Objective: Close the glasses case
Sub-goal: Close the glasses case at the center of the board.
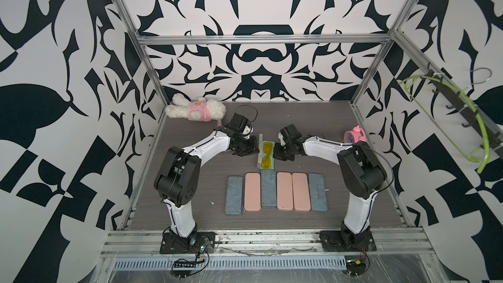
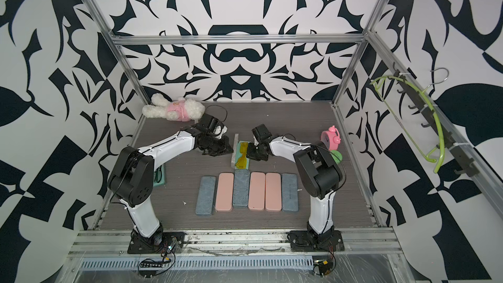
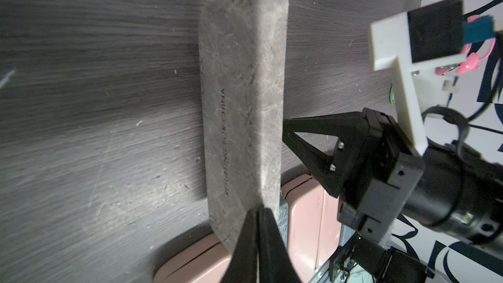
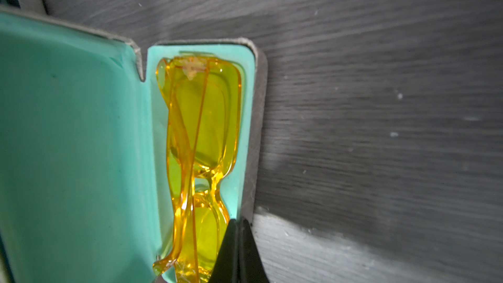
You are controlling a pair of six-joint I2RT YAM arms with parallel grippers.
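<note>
Between the two arms, at mid-table point(image 1: 190, 186): left fingers point(image 3: 246, 243) pressed together, nothing clamped between them, tips set against the grey outer face of the lid point(image 3: 239, 91) close to its near end. Opposite, on the right side: right fingers point(image 4: 231, 251) likewise together and empty, tip at the right rim of the base point(image 4: 254, 132), apparently touching it.

Glasses case point(image 4: 81, 132) open, lid standing almost upright along the left edge of the base, teal lining turned to the right. Folded in the base: yellow glasses point(image 4: 206, 121), filling it from end to end. Hard to tell whether proud of the rim or below it.

Just near of the open case: row of closed cases point(image 1: 285, 191), six side by side, blue-grey and pink. Middle blue-grey case point(image 1: 269, 188) pushed farthest of the row, far end just beside the near end of the open one.

Farther out, well apart from both sets of fingers: plush rabbit point(image 1: 196, 110) in the far left corner against the wall; pink alarm clock point(image 1: 353, 137) far right, beyond the right arm. In a top view, half hidden behind the left arm at the left edge of the table: second open case point(image 2: 159, 176) with teal lining, something dark inside. Just near of the clock, mostly covered by the right arm: small green round thing point(image 2: 337, 156), not identifiable.
</note>
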